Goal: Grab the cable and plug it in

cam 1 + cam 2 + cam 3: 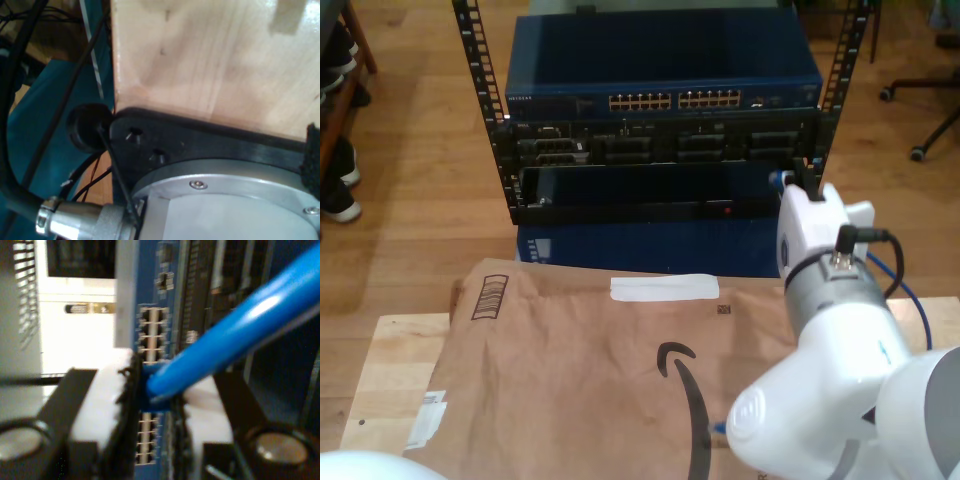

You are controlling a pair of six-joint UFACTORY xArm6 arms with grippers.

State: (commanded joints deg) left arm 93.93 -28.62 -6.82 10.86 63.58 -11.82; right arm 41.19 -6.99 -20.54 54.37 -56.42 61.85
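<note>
Cable (235,335) sits clamped near its plug end in our second gripper (152,390), low centre of the second wrist view, facing the switch (665,75) ports. Risk: tilted plug jams. First gripper's state: open.

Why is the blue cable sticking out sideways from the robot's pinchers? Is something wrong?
Nothing looks broken. My second gripper is shut on the cable near its end, so the rest slants away. It faces the blue switch's ports, not plugged in yet.

Glossy white rounded arm (840,350), silver collar, black cable, white-padded black fingers (107,415).
</note>
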